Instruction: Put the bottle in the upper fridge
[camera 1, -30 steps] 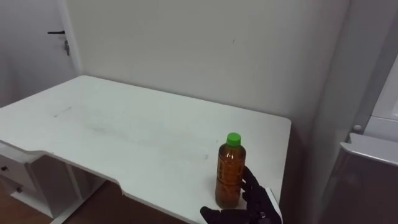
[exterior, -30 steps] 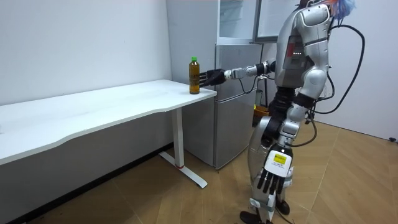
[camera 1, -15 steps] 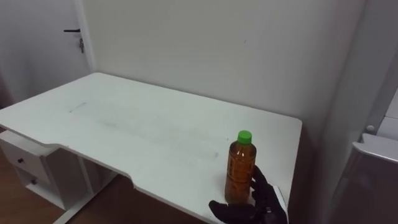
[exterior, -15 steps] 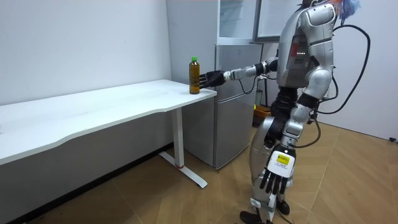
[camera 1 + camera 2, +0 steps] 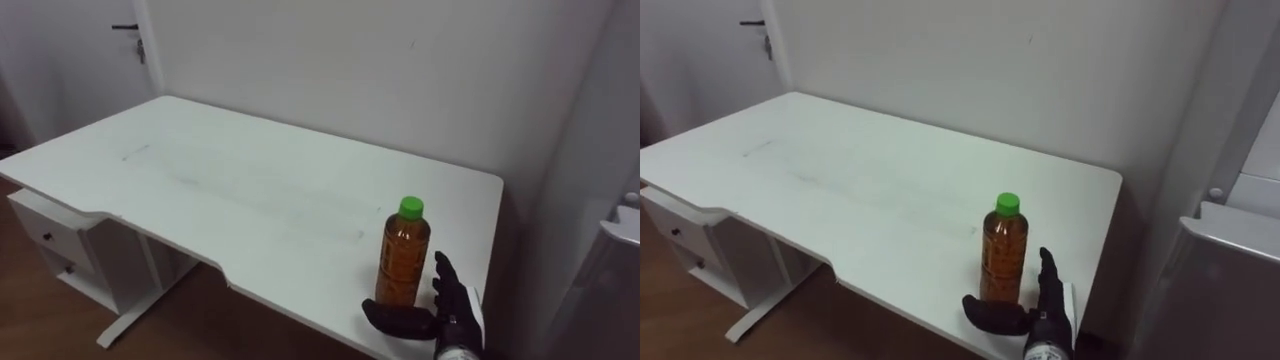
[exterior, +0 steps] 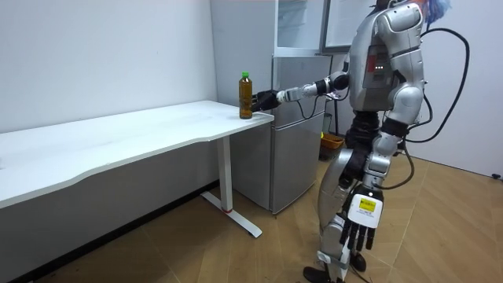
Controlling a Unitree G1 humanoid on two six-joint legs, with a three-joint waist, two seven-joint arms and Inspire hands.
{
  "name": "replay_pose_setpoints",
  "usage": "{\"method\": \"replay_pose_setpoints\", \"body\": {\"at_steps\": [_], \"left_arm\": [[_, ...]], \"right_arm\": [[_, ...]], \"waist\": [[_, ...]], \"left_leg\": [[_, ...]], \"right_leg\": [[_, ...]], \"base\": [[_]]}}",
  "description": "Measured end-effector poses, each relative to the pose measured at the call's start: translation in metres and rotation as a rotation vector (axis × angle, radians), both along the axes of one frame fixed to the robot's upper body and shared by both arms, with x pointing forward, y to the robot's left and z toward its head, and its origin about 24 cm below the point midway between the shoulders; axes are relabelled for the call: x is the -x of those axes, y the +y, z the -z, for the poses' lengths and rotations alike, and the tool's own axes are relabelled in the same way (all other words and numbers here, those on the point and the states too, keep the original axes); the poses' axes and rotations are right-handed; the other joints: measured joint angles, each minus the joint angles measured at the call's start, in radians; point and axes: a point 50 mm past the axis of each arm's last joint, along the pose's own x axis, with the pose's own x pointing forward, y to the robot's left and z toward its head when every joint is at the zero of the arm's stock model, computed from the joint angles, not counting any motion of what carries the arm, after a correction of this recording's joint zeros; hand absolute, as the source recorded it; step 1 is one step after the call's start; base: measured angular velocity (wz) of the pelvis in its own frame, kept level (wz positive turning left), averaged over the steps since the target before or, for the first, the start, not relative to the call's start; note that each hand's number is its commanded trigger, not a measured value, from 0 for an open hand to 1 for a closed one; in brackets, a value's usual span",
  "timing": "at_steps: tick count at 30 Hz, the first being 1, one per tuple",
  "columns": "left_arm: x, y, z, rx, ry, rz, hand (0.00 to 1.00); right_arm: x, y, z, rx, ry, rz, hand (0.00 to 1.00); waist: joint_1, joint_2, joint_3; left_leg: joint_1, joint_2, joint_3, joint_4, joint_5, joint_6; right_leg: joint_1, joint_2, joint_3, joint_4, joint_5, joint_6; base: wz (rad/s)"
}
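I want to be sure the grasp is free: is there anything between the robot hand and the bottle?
Nothing visible does. The right robot hand sits at the foot of the bottle on the table, thumb in front, fingers straight behind it.

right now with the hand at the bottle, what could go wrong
1. The right hand sits low at the base of the bottle, thumb in front, fingers straight beside it, not visibly closed. A tall bottle gripped that low might tip when lifted.
2. The bottle stands near the front edge and corner of the table; a nudge could push it over the edge.
The left hand hangs idle at the robot's side.
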Motion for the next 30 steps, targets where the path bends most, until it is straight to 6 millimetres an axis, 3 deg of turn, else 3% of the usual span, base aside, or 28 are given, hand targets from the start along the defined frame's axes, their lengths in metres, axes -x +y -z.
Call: {"method": "replay_pose_setpoints", "body": {"at_steps": [5,11,30], "left_arm": [[-0.01,0.0,-0.001,0.0,-0.026,0.007,0.0],[-0.018,0.001,-0.001,-0.005,-0.042,0.013,0.0],[-0.016,0.0,0.0,0.002,-0.04,-0.007,0.0]], "right_arm": [[-0.012,-0.001,-0.011,0.005,-0.022,0.017,0.0],[-0.013,-0.004,-0.01,-0.049,-0.006,0.049,0.0],[-0.014,-0.016,-0.01,-0.012,0.0,0.079,0.0]], "waist": [[0.003,-0.006,0.0035],[0.011,-0.013,0.0053],[0.03,-0.012,0.0078]], "left_leg": [[-0.018,-0.008,-0.004,0.0,0.005,0.006],[-0.021,-0.013,-0.009,0.001,0.007,0.009],[-0.033,-0.016,-0.033,0.003,0.012,0.008]], "right_leg": [[-0.016,-0.006,0.002,0.0,0.0,0.0],[-0.017,-0.011,0.0,0.0,0.001,0.002],[-0.018,-0.009,-0.021,-0.001,0.001,0.002]], "base": [[0.02],[0.01],[0.03]]}}
